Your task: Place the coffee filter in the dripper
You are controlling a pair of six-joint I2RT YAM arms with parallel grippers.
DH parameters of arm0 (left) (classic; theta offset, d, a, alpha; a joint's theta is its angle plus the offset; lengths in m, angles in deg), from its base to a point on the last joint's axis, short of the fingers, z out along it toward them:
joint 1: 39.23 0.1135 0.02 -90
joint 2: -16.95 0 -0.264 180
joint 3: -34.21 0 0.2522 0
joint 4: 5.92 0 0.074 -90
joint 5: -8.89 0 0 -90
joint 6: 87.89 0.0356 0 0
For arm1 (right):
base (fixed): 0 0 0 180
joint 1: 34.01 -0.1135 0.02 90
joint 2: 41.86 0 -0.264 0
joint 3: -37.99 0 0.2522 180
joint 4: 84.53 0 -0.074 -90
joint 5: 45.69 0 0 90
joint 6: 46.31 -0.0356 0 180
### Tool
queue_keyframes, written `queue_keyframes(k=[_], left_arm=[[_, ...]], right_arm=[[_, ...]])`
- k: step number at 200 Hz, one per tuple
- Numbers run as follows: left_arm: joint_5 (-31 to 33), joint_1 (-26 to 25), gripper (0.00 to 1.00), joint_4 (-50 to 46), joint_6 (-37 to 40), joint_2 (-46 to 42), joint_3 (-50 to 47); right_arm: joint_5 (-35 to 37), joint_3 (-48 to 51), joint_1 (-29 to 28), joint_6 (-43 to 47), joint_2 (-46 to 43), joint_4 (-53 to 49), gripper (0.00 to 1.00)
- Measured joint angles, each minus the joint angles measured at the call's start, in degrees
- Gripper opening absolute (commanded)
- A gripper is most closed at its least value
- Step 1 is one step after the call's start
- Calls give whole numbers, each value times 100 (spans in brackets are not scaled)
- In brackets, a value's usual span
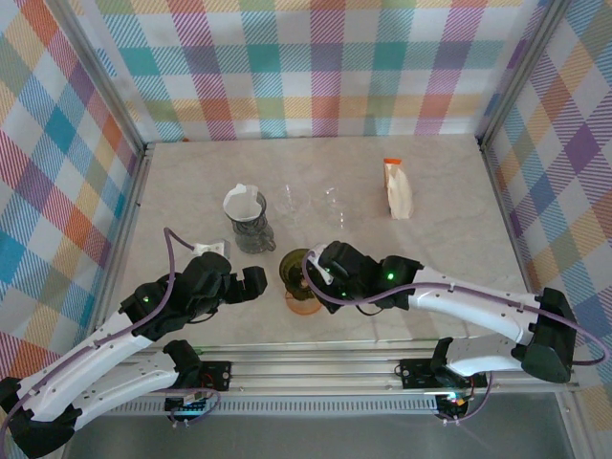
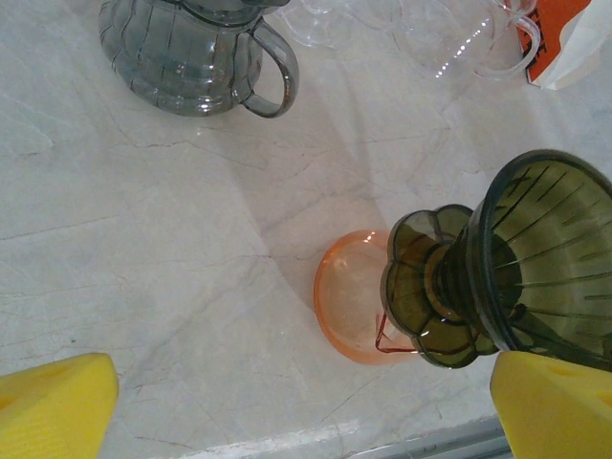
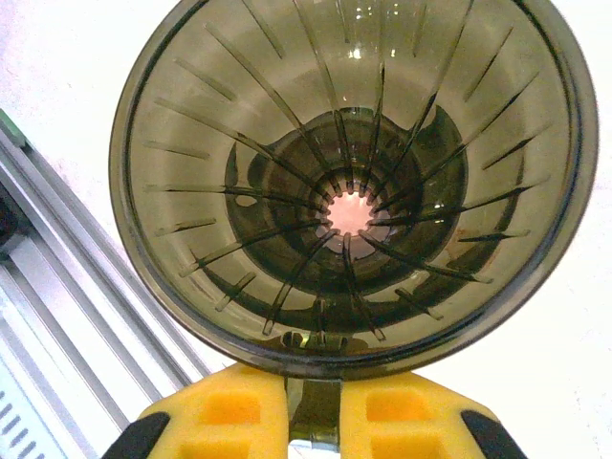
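At the near middle of the table (image 1: 449, 239), you will find the right claw (image 1: 308, 277) clamped on the handle of the dripper (image 1: 295, 266). Your right wrist view confirms the grip: both yellow pads (image 3: 239, 411) are pressed together on the handle, and the dark ribbed cone faces the camera. From the left wrist, the dripper is tilted, its scalloped base over the rim of an orange dish (image 2: 339, 287) lying on the table; whether the two touch cannot be told. Your left claw (image 2: 306, 411) stands wide open and holds nothing. It sits just left of the dripper, with its yellow fingertips (image 2: 53, 406) well apart. The filter (image 1: 245, 204), white, sits in a grey dripper on top of the grey jug (image 1: 252, 232), which stands behind and to the left of the dripper, apart from both claws. Two clear glasses (image 1: 290, 199) stand to the right of the jug. An orange-and-white bag (image 1: 397, 188) stands farther right, toward the back wall.
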Motion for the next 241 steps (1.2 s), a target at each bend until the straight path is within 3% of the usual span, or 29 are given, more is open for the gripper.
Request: queue_keyframes(k=[188, 215, 241], left_arm=[[-4, 33, 100, 26, 0, 2, -96], [-24, 59, 100, 46, 0, 0, -151], [-42, 61, 100, 46, 0, 0, -170]], right_arm=[[-166, 11, 0, -321, 118, -17, 5], [-168, 46, -2, -352, 83, -9, 15], [-173, 98, -31, -435, 83, 28, 59]])
